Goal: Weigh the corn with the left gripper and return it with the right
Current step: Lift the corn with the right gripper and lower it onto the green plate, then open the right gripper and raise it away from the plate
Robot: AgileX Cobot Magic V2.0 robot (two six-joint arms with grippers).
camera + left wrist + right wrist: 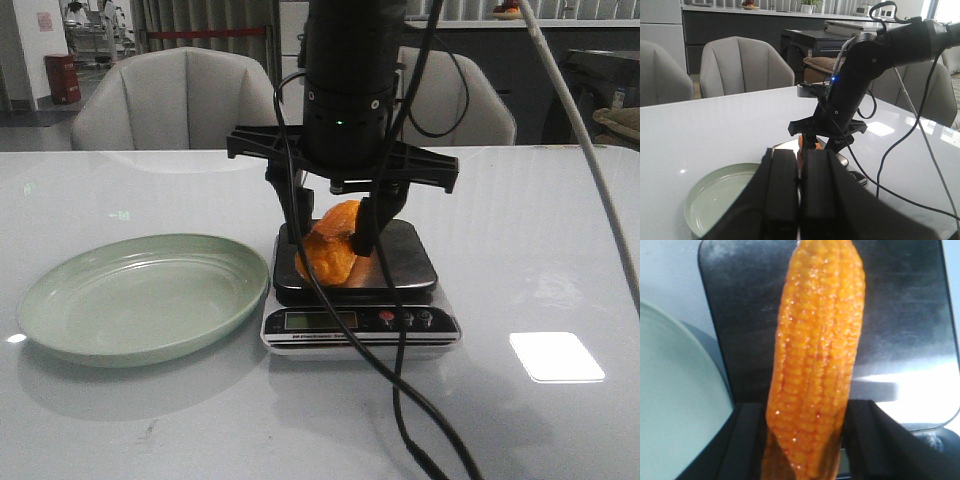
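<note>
Front view shows the right gripper point(333, 232) over the scale point(358, 280), its fingers on either side of the corn point(333, 250), which is held just above the platform. They have pressed home. To return it well, I judge the fingers should clamp squarely, lift straight, then carry it left to the green plate point(80, 320) on the table point(540, 250). The left gripper point(796, 195) hangs back, fingers together and empty.
</note>
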